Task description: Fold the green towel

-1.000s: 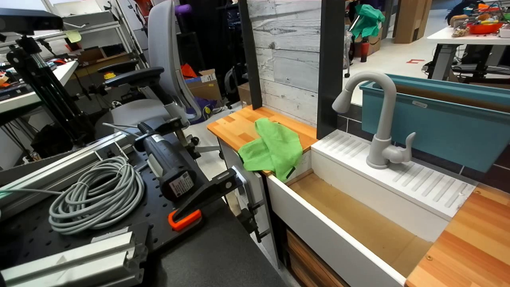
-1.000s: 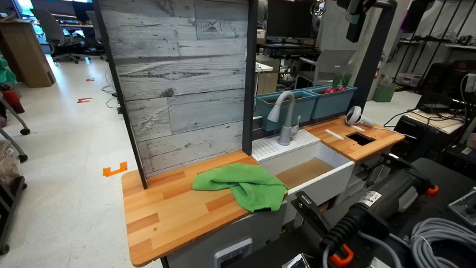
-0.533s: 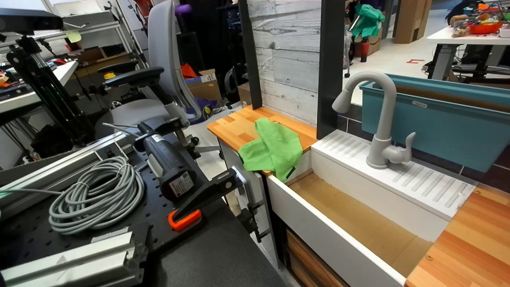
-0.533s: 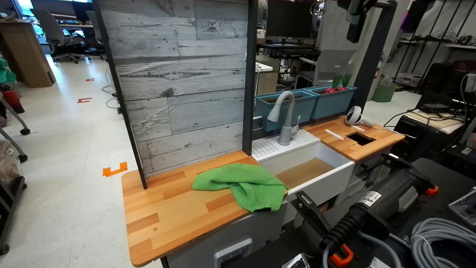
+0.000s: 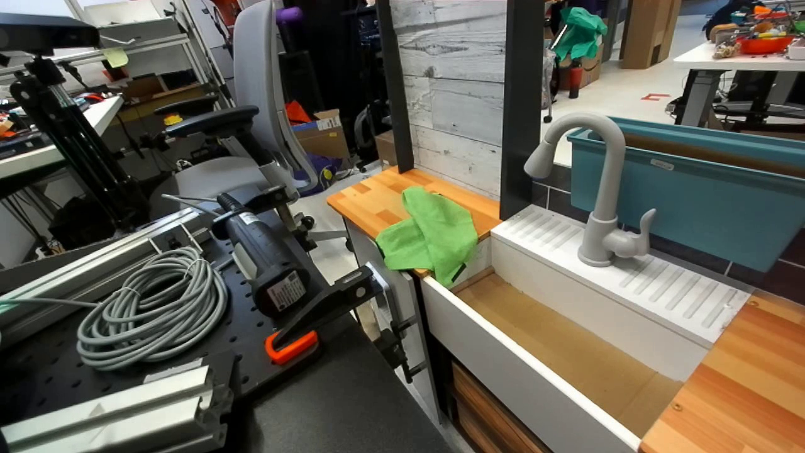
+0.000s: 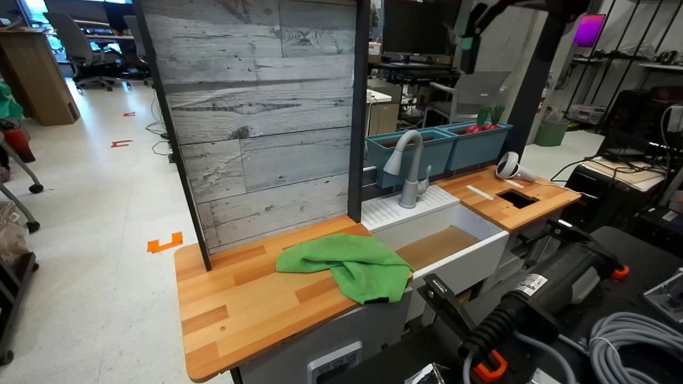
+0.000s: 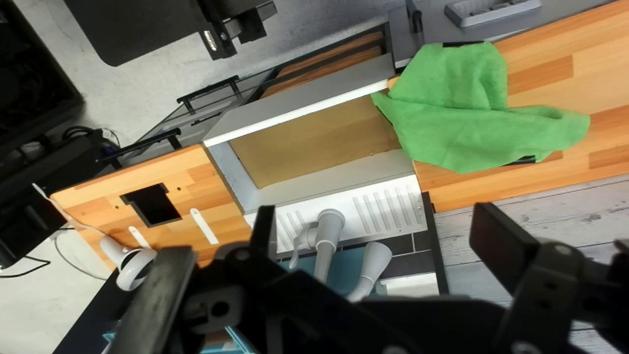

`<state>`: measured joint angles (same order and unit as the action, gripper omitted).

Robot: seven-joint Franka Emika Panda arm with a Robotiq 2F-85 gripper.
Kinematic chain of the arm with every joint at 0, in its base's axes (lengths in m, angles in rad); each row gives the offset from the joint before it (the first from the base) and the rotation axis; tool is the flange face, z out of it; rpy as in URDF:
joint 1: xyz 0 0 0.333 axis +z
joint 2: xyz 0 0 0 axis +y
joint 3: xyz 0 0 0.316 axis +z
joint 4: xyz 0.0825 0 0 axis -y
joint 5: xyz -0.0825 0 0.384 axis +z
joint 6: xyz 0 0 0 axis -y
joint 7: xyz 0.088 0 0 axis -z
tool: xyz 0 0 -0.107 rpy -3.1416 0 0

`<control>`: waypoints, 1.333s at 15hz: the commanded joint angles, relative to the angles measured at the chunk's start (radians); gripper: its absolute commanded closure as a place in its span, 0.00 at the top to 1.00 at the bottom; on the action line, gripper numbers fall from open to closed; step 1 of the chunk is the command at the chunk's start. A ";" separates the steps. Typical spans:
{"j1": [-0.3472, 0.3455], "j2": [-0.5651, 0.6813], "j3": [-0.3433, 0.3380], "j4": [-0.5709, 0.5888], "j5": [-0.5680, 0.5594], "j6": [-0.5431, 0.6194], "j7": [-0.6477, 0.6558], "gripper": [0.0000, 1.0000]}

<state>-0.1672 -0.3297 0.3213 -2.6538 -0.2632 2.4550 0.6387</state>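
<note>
The green towel (image 5: 434, 233) lies crumpled and partly folded over itself on the wooden counter (image 6: 251, 320). It shows in both exterior views (image 6: 363, 261), with a corner hanging over the counter edge by the sink. In the wrist view the towel (image 7: 457, 128) is at the upper right, with small dark tags at two edges. My gripper (image 7: 376, 216) is open and empty, its two dark fingers wide apart, well above the scene. In an exterior view only part of the gripper (image 6: 470, 50) shows, high at the upper right, away from the towel.
A white sink (image 5: 528, 352) adjoins the towel's counter, with a grey faucet (image 5: 607, 189) rising behind it. An upright wood-plank panel (image 6: 256, 117) borders the counter's back. Teal planters (image 6: 411, 154) hang behind the sink. A white hair-dryer-like object (image 6: 515, 168) lies on the far counter.
In an exterior view my gripper and arm have moved left across the top right, uncovering a purple screen behind. The towel has not moved.
</note>
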 commanded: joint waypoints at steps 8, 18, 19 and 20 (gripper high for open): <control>0.250 0.660 -0.112 0.498 -0.139 0.077 0.226 1.00; 0.391 0.793 -0.240 0.595 -0.080 0.088 0.179 1.00; 0.391 0.793 -0.240 0.596 -0.080 0.088 0.179 1.00; 0.402 0.807 -0.251 0.608 -0.080 0.078 0.191 1.00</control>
<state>0.1726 0.4688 0.1329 -2.0549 -0.3840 2.5357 0.8464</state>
